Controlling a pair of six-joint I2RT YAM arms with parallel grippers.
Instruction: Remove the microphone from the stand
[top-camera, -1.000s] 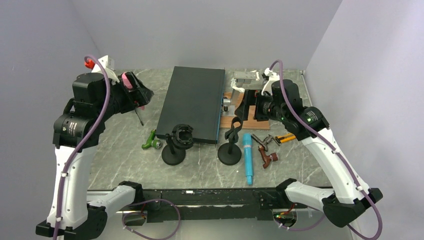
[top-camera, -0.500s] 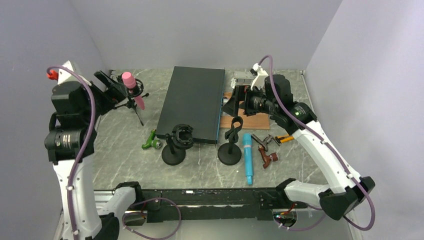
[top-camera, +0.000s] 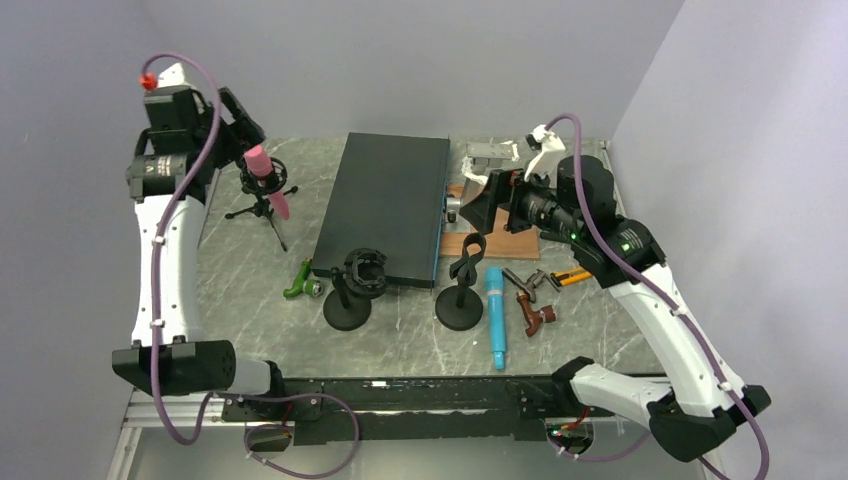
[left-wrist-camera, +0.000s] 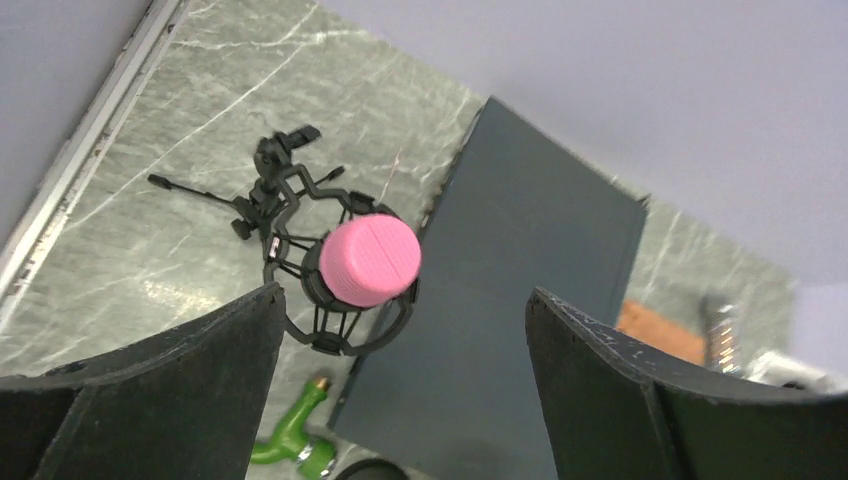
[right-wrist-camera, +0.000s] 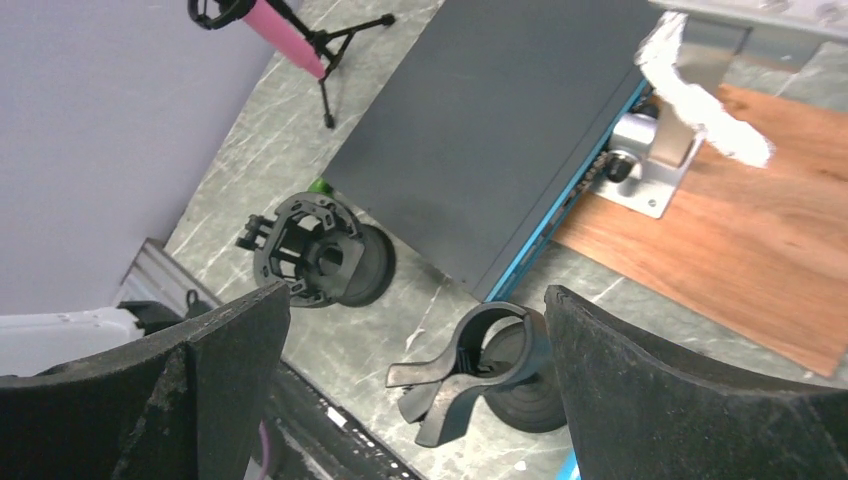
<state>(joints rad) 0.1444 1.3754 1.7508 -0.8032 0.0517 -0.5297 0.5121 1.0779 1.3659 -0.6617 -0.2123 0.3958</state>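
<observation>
A pink microphone (top-camera: 268, 178) sits tilted in a black shock mount on a small tripod stand (top-camera: 262, 210) at the back left of the table. In the left wrist view I look down on its round pink end (left-wrist-camera: 370, 262) inside the mount (left-wrist-camera: 335, 310). My left gripper (top-camera: 244, 130) is open and empty, raised above and just behind the microphone, apart from it; it also shows in the left wrist view (left-wrist-camera: 402, 300). My right gripper (top-camera: 487, 203) is open and empty, high over the table's middle right, above a clip stand (right-wrist-camera: 500, 365).
A flat black box (top-camera: 385, 205) lies mid-table. In front stand a round-base shock mount holder (top-camera: 352, 290) and the clip stand (top-camera: 461, 290). A blue microphone (top-camera: 496, 315), a green tool (top-camera: 300, 283), brown pliers (top-camera: 535, 315) and a wooden board (top-camera: 500, 243) lie around.
My left arm has swung to the back left, so its open gripper now hangs over the pink microphone. My right gripper shifted slightly and stays open.
</observation>
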